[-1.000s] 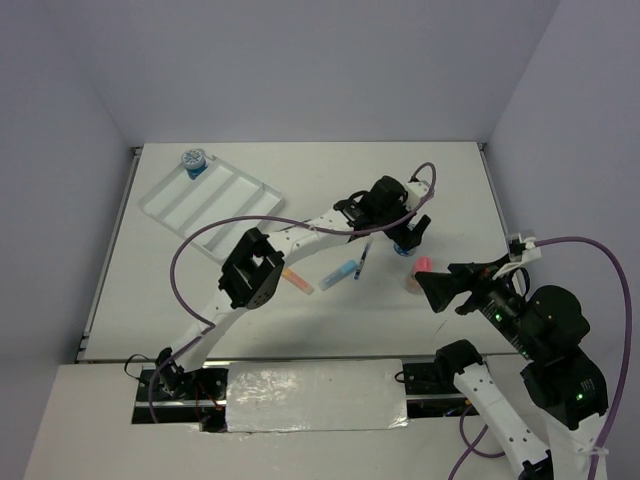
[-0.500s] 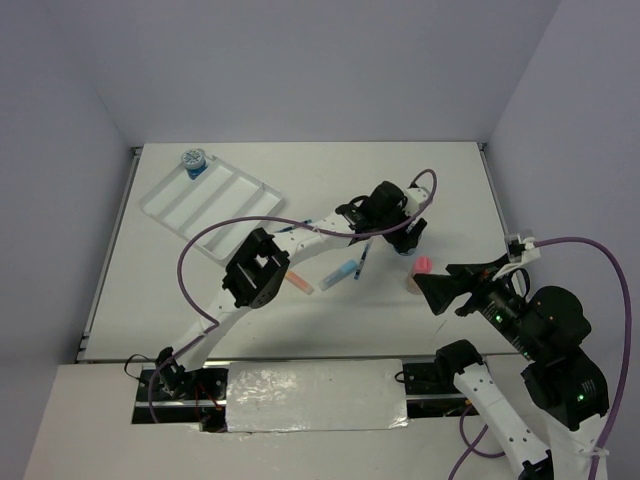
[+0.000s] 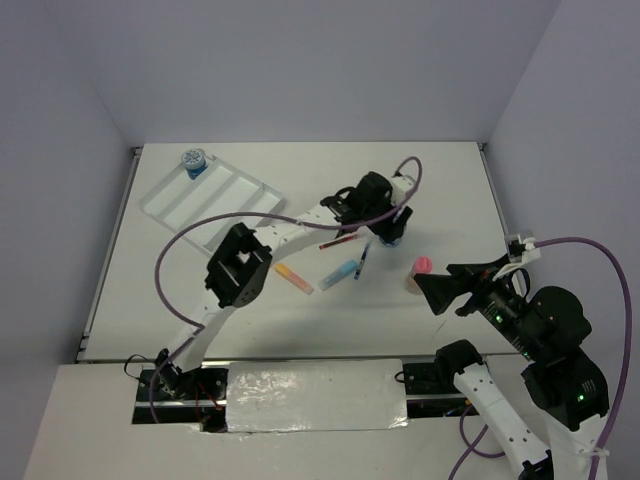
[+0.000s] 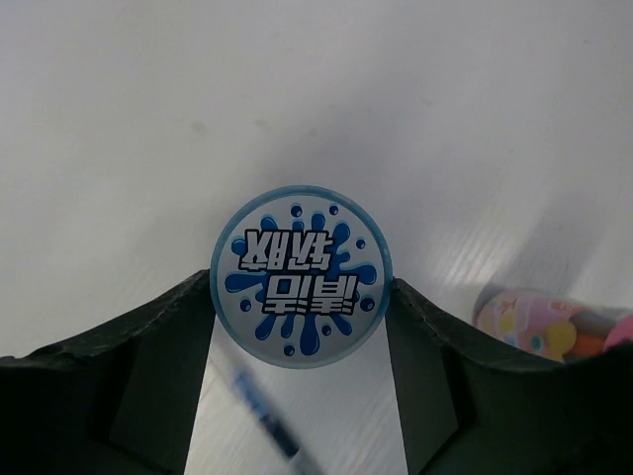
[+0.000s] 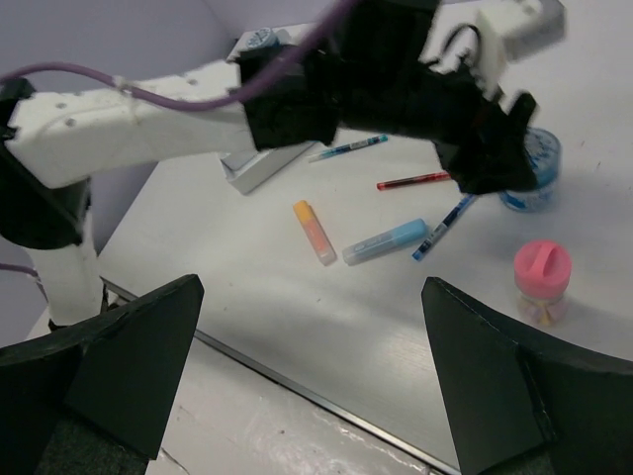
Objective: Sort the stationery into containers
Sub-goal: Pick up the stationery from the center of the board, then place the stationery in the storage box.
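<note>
Right now my left pincer [image 4: 300, 293] is pinching a round blue-white lidded tub, one finger pressed to each side of it. I cannot tell whether the tub rests on the surface [image 3: 450, 190] or hangs just above it. A blue pen [image 3: 364, 258] lies just beside it on the near side, and a red pen [image 3: 340, 240] lies a little to the left. Nearer me are a light-blue marker [image 3: 343, 272] and an orange-yellow marker [image 3: 294, 277], close together but apart. A pink-capped glue stick [image 3: 421, 268] stands upright to the right of the tub. My right pincer [image 3: 440, 288] hovers near the glue stick, spread wide and holding nothing. Well away at the far left sits the white tray [image 3: 240, 200], with a second tub [image 3: 193, 160] in its far corner.
</note>
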`<state>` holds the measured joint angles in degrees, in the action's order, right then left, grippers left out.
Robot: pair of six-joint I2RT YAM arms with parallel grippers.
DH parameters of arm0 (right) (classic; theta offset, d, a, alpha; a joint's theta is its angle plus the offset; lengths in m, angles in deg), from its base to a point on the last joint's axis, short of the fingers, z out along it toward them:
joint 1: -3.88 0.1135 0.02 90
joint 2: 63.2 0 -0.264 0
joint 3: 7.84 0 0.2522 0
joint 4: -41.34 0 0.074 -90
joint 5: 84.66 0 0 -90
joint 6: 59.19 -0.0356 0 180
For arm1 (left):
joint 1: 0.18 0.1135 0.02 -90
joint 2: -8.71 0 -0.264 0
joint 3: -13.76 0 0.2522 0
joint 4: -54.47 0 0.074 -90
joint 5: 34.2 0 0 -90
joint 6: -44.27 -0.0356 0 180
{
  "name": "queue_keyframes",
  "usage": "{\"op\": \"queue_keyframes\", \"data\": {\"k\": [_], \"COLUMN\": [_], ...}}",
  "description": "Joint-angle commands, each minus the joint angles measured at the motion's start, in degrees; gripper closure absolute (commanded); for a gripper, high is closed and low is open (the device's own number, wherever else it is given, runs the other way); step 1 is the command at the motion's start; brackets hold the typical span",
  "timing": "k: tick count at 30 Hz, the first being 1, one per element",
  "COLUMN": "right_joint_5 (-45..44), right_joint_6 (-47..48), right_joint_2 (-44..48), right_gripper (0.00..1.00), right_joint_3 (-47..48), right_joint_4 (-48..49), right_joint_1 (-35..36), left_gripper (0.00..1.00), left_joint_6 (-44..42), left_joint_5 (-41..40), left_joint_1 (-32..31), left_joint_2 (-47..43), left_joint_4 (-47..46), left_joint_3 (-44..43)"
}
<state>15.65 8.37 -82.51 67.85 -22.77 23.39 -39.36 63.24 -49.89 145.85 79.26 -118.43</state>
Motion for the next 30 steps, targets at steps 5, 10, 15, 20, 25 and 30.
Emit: {"op": "queue_keyframes", "data": {"k": [5,10,15,20,25,30], "right_joint_5": [-0.8,1.0,1.8,1.6,1.3,1.3], "right_joint_6": [1.9,2.0,2.8,3.8,4.2,4.5], "right_joint_2": [1.4,1.6,1.2,0.3,-1.0,-2.1], "right_gripper": [0.0,0.0,0.0,0.0,0.0,0.0], "right_joint_3": [-0.9,-4.0,-6.9,-8.2,-9.0,-9.3], "right_joint_4": [0.9,2.9,3.9,4.5,5.6,6.1], "right_joint_1": [0.2,0.2,0.2,0.2,0.2,0.2], "left_gripper": [0.93,0.96,0.94,0.98,0.94,0.89], "left_joint_6": [13.9,23.1,26.6,27.7,27.4,27.3], "left_joint_5": [-25.5,-26.7,-22.6,-14.3,-13.2,-14.0], "left_joint_1": [17.8,37.5,55.1,64.1,65.1,65.4], "left_joint_2": [-23.8,-27.4,-28.5,-22.7,-22.9,-19.7], "left_joint_4": [-1.3,9.2,10.0,10.0,4.6,3.2], "left_joint_3": [7.0,7.0,8.5,5.0,11.8,14.4]}}
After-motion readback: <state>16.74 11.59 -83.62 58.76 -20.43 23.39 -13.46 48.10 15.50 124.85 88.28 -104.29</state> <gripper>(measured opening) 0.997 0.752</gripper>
